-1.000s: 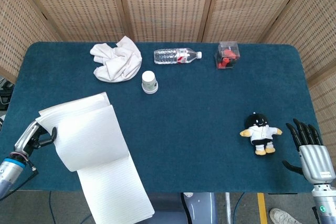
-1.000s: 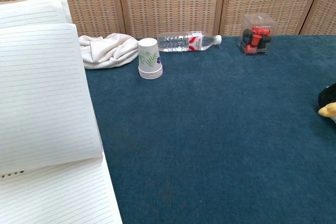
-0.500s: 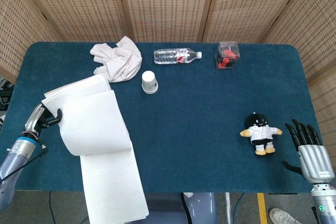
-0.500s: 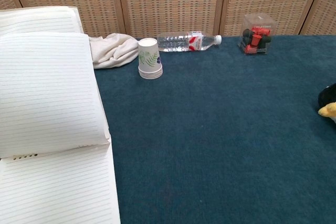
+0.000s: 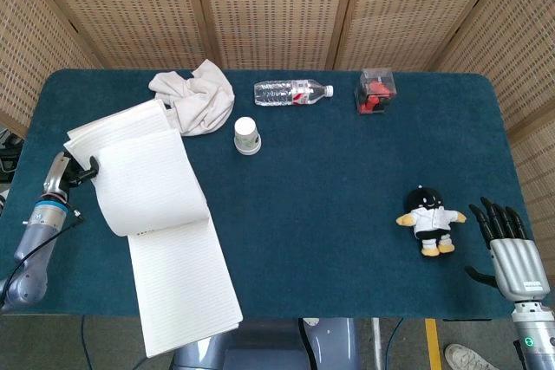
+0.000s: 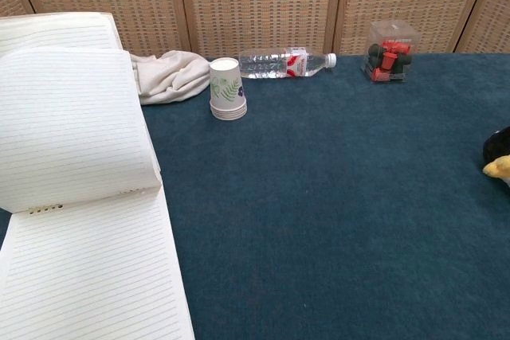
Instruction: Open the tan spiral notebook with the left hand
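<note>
The spiral notebook with white lined pages (image 5: 165, 240) lies open at the left end of the dark blue felt-covered table (image 5: 347, 214), its lower edge overhanging the near table edge. A stack of pages (image 5: 143, 175) is lifted and curled over the spiral binding, which in the chest view shows as a row of holes under the fold. No tan cover is visible in either view.

The left hand (image 5: 68, 175) sits at the outer left edge of the lifted pages. Its dark fingertips (image 5: 87, 166) touch the page edge; whether they are pinching it or the hand is open cannot be told at this size. The contact at the outer edge likely gives leverage to swing the sheets about the binding. The chest view does not show this hand.

The right hand (image 5: 507, 249) hovers above the table's near right corner, fingers apart and extended, holding nothing. It is parked away from the work, since the task assigns only the left hand.

Beyond the left fingertips, toward the far edge, a crumpled white cloth (image 5: 192, 97) touches or nearly touches the pages' far corner. Further along stand a white paper cup (image 5: 246, 136), a clear plastic water bottle (image 5: 290, 92) lying on its side, and a clear box with red and black contents (image 5: 375, 91). A small plush doll in black and white (image 5: 427, 218) lies just beside the right fingertips.

Judgement: opening is largely achieved; the lifted pages remain to be laid flat.
</note>
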`<action>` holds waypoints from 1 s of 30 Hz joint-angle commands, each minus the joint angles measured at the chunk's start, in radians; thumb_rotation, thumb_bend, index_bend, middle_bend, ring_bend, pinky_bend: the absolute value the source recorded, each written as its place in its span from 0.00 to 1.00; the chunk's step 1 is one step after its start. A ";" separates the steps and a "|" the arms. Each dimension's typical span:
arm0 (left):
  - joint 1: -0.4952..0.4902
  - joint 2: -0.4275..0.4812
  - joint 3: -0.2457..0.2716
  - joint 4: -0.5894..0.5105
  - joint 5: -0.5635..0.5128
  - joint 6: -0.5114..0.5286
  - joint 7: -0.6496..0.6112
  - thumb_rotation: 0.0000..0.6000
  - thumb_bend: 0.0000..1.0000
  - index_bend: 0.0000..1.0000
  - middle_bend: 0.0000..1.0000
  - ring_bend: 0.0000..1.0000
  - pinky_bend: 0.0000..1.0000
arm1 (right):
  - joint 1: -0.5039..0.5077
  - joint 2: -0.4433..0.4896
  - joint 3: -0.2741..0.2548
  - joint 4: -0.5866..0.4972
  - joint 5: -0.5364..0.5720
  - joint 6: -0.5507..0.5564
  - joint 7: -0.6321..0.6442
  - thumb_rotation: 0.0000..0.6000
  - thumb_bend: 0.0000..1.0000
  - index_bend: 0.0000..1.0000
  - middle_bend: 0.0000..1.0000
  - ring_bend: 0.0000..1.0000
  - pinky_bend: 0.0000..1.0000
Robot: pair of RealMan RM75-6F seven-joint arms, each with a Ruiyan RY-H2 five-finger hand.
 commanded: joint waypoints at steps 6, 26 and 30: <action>0.070 -0.046 -0.116 0.082 0.067 0.104 -0.094 1.00 0.07 0.00 0.00 0.00 0.00 | 0.001 -0.005 -0.003 -0.001 0.000 -0.004 -0.011 1.00 0.00 0.00 0.00 0.00 0.00; 0.273 0.150 -0.092 -0.132 0.389 0.373 -0.060 1.00 0.07 0.00 0.00 0.00 0.00 | -0.001 0.004 -0.006 -0.013 -0.011 0.006 0.001 1.00 0.00 0.00 0.00 0.00 0.00; 0.372 0.176 -0.015 -0.224 0.463 0.569 0.213 1.00 0.07 0.00 0.00 0.00 0.00 | -0.003 0.012 -0.006 -0.018 -0.018 0.016 0.014 1.00 0.00 0.00 0.00 0.00 0.00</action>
